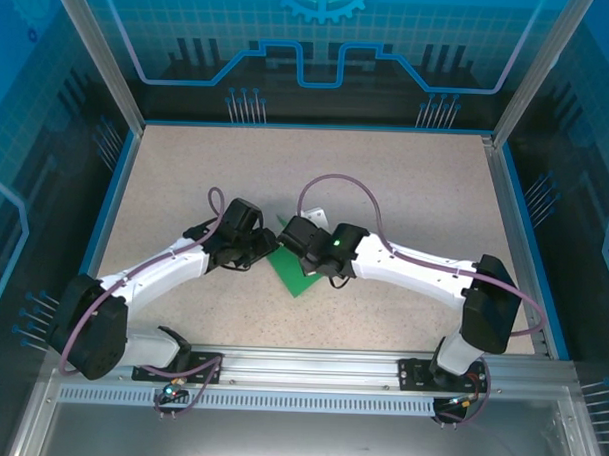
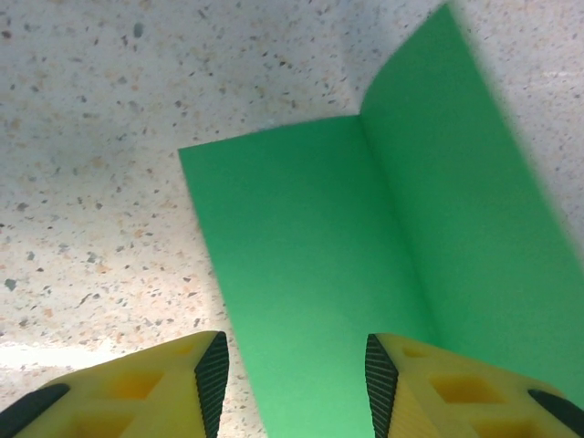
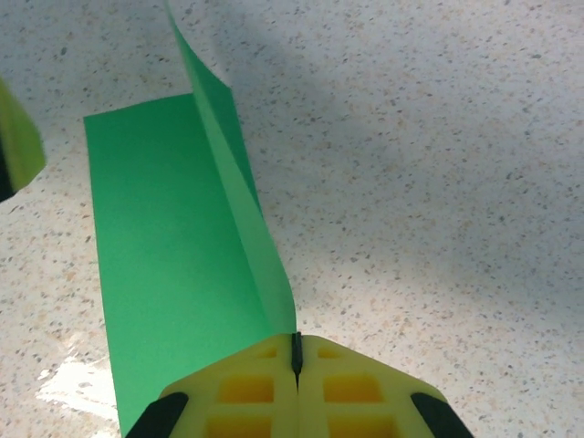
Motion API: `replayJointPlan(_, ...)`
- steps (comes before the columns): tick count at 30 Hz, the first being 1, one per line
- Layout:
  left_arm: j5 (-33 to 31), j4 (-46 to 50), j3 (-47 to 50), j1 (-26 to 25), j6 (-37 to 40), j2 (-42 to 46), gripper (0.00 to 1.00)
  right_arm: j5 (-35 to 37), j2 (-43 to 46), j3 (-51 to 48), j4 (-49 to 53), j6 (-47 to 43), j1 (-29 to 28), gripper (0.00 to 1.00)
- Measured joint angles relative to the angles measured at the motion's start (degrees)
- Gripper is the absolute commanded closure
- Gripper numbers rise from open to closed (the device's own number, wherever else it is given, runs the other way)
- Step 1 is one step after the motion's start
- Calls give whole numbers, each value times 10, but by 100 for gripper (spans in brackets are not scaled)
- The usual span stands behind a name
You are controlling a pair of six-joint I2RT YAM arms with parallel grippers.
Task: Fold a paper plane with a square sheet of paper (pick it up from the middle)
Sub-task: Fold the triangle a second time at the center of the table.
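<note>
The square sheet of paper [image 1: 295, 273] is bright green and lies on the speckled table between the two arms. It is creased down the middle. In the left wrist view one half of the sheet [image 2: 301, 255] lies flat and the other half rises at the right. My right gripper [image 3: 296, 351] is shut on the edge of the raised half, which stands up from the flat part of the sheet [image 3: 164, 255]. My left gripper [image 2: 295, 374] hangs open just over the flat half, its pads [image 2: 212, 370] apart, with green paper showing in the gap. In the top view the left gripper [image 1: 256, 248] and right gripper [image 1: 296, 240] nearly meet.
The speckled tabletop [image 1: 406, 192] has a blue rim [image 1: 116, 181] on its sides and a metal rail [image 1: 310, 366] at the near edge. A yellow fingertip of the left gripper [image 3: 16, 146] shows at the left edge of the right wrist view.
</note>
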State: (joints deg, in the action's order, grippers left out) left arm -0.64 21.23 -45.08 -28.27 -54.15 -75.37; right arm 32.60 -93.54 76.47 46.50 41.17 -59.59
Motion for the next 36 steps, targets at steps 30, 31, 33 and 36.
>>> replayJointPlan(30,108,-121,19,-6,-17,-80,75,-67,-31,-41,-31,105,-8,100)
replayJointPlan(31,113,-129,18,-10,-18,-89,77,-71,-30,-49,-38,105,-8,100)
replayJointPlan(33,124,-139,14,-21,-24,-110,79,-78,-27,-66,-48,105,-8,100)
replayJointPlan(36,134,-148,-3,-40,-31,-151,84,-87,-22,-83,-57,105,-8,100)
